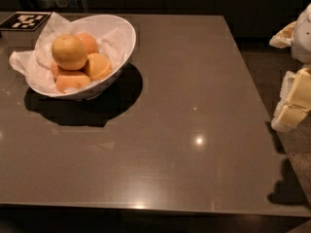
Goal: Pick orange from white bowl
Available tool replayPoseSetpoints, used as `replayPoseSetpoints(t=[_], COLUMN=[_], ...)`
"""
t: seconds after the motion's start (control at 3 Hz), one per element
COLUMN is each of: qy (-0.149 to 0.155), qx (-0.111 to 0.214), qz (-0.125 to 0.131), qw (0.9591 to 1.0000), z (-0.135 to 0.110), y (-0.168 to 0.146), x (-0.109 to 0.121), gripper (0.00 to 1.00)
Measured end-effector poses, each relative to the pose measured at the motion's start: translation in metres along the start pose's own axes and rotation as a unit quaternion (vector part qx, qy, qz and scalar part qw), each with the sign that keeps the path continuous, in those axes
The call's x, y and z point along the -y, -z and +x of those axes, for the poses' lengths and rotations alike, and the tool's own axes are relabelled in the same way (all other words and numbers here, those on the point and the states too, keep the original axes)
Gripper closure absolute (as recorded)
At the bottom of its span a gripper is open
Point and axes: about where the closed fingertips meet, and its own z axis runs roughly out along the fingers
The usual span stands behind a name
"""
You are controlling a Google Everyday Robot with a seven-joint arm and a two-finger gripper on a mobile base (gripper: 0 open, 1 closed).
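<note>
The orange [69, 51], large, round and yellow-orange, sits on top of the pile in the white bowl [121, 42] at the table's far left. The bowl is lined with crumpled white paper [29, 64]. Smaller peach-orange fruits [97, 66] lie beside and under the orange. My gripper [293, 108], white and cream, is at the right edge of the view, just off the table's right side, far from the bowl and holding nothing that I can see.
The bowl stands on a dark grey table [184, 130] whose right edge runs close to the gripper. A black-and-white marker tag [25, 20] lies at the far left corner behind the bowl. Dark cabinets stand behind the table.
</note>
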Motion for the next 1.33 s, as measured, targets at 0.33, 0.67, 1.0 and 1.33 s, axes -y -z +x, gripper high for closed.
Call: replayPoseSetpoints(t=[0.33,0.67,1.0,1.33], qy=[-0.001,-0.001,0.014,0.017], qx=[-0.002,-0.015,-0.032,-0.024], qz=[0.004,-0.011,-0.015,-0.007], qw=[1.0000,0.9998,0.9993,0.9995], z=[-0.004,-0.033,-0.081,-0.086], y=[0.002,-0.003,-0.010,-0.010], x=[0.001,0.004,0.007,0.009], gripper=[0.00,0.00,0.00,0.00])
